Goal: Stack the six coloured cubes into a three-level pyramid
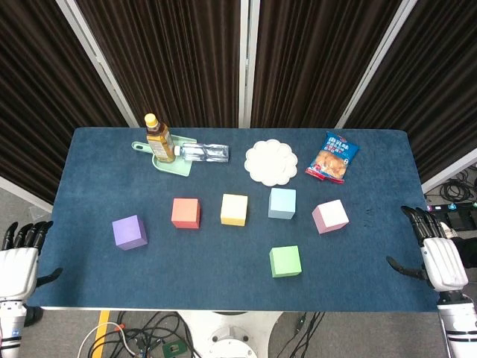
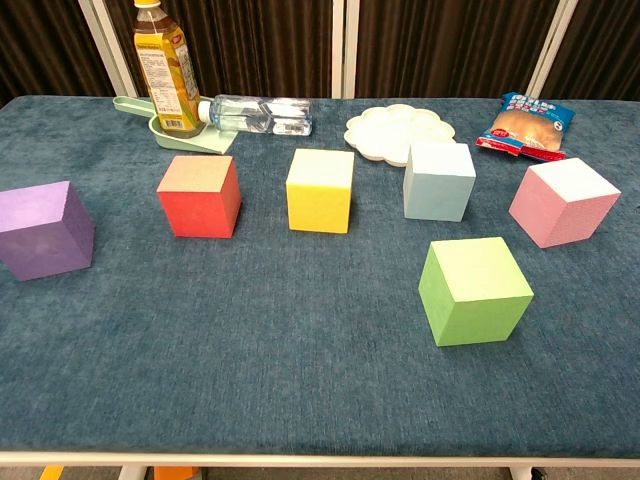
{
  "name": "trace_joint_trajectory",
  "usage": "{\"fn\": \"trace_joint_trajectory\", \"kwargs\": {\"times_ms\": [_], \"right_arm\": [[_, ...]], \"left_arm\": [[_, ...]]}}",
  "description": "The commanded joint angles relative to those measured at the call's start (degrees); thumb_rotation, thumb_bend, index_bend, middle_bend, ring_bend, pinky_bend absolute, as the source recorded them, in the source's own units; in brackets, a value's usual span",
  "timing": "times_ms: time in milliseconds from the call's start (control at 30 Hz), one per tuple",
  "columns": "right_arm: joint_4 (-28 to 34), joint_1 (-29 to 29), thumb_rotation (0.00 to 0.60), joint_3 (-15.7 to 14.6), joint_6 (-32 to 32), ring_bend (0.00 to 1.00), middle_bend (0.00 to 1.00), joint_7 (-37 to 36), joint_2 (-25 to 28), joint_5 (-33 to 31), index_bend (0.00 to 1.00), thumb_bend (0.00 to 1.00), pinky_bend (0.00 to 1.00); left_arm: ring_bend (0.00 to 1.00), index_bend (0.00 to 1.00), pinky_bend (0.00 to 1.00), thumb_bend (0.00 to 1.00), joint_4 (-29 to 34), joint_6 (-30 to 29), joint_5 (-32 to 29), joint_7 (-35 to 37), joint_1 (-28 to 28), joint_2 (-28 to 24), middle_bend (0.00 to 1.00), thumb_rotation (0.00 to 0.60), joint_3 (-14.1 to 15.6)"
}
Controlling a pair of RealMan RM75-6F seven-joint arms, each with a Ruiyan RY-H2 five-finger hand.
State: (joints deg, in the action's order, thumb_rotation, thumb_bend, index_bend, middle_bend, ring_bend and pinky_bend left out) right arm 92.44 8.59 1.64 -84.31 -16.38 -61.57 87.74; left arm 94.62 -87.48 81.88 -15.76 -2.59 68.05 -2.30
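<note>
- 6 coloured cubes sit apart from one another on the blue tabletop (image 1: 89,268), none stacked.
- 4 of them form a loose row across the middle: red cube (image 1: 185,212), yellow cube (image 1: 234,209), light blue cube (image 1: 282,203) and pink cube (image 1: 330,216), from left to right.
- Purple cube (image 1: 129,232) lies further left and a little nearer than that row, well apart from the red cube.
- Green cube (image 1: 285,261) sits nearest of all, in front of the light blue cube.
- Left hand (image 1: 20,262) hangs off the left edge of the tabletop, fingers spread apart and holding nothing; it touches no cube.
- Right hand (image 1: 436,253) hovers at the right edge, fingers apart and empty, well apart from the pink cube.
- Along the far side, a tea bottle (image 1: 159,139) stands upright on a pale green tray (image 1: 170,165), with a clear water bottle (image 1: 205,153) lying on its side just beside it.
- White flower-shaped palette (image 1: 271,161) lies to the right of the bottles, and a snack bag (image 1: 332,157) lies further right, near the far right corner.
- Chest view shows the cubes but neither hand.
</note>
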Motion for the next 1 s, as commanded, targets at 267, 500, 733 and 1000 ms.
{"fn": "trace_joint_trajectory", "kwargs": {"times_ms": [267,500,733,1000], "right_arm": [[0.35,-1.07,0.600,0.22,-1.82,0.00,0.09,-1.42,1.16,1.53,0.00,0.12,0.00],[2.14,-0.71,0.600,1.13,-2.13,0.00,0.09,-0.10,3.42,2.31,0.00,0.12,0.00],[4.02,-0.14,0.600,1.64,-1.33,0.00,0.08,0.80,4.94,2.56,0.00,0.12,0.00],[4.76,0.41,0.600,1.75,0.23,0.00,0.08,1.74,5.33,2.25,0.00,0.12,0.00]], "left_arm": [[0.12,0.15,0.04,0.00,2.02,2.45,3.91,3.88,-3.01,-3.35,0.14,0.600,-0.67],[0.12,0.15,0.04,0.00,5.12,13.26,7.95,8.29,-13.41,-8.63,0.15,0.600,-4.17],[0.12,0.16,0.04,0.00,4.08,29.30,4.89,10.66,-26.64,-7.26,0.15,0.600,-8.65],[0.12,0.15,0.04,0.00,-3.11,43.49,-2.01,11.64,-37.58,-0.05,0.14,0.600,-10.06]]}}
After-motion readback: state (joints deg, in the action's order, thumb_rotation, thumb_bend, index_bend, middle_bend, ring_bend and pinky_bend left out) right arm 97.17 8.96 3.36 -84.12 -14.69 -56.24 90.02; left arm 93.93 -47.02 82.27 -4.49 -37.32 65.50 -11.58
